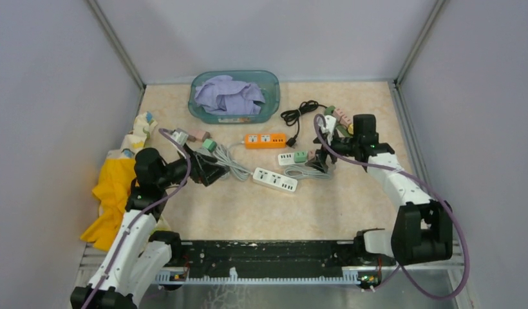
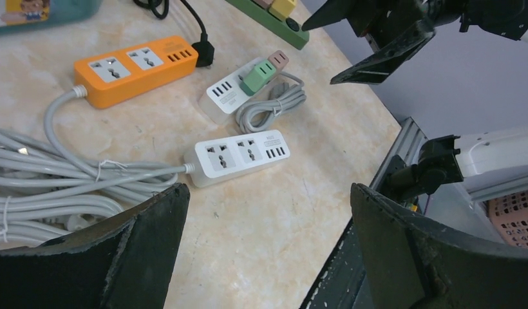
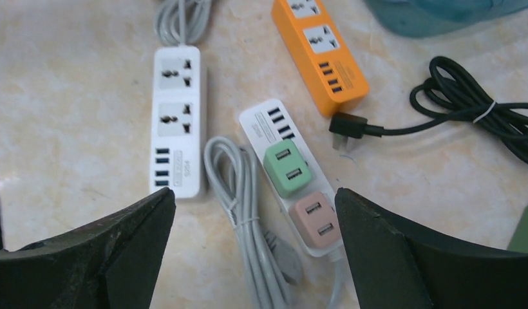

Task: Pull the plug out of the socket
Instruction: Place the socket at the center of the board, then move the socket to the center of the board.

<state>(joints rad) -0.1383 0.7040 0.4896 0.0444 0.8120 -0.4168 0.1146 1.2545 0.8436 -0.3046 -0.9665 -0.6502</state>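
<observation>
The black plug [image 3: 348, 127] lies on the table just off the end of the orange socket strip [image 3: 319, 51], prongs bare and not touching it. In the top view the plug [image 1: 292, 140] sits right of the strip [image 1: 264, 140], and its black cable [image 1: 300, 112] coils behind. My right gripper [image 3: 253, 196] hangs open above a small white strip [image 3: 268, 119] that carries a green and a pink adapter, nothing between its fingers. My left gripper [image 2: 268, 193] is open too, over bare table near a white strip [image 2: 239, 154].
A teal basin [image 1: 272, 96] of purple cloth stands at the back. Yellow cloth [image 1: 113, 193] lies at the left wall. Bundled grey cables [image 1: 232, 161] lie by the left gripper. A green strip with adapters [image 1: 339, 116] lies behind the right gripper.
</observation>
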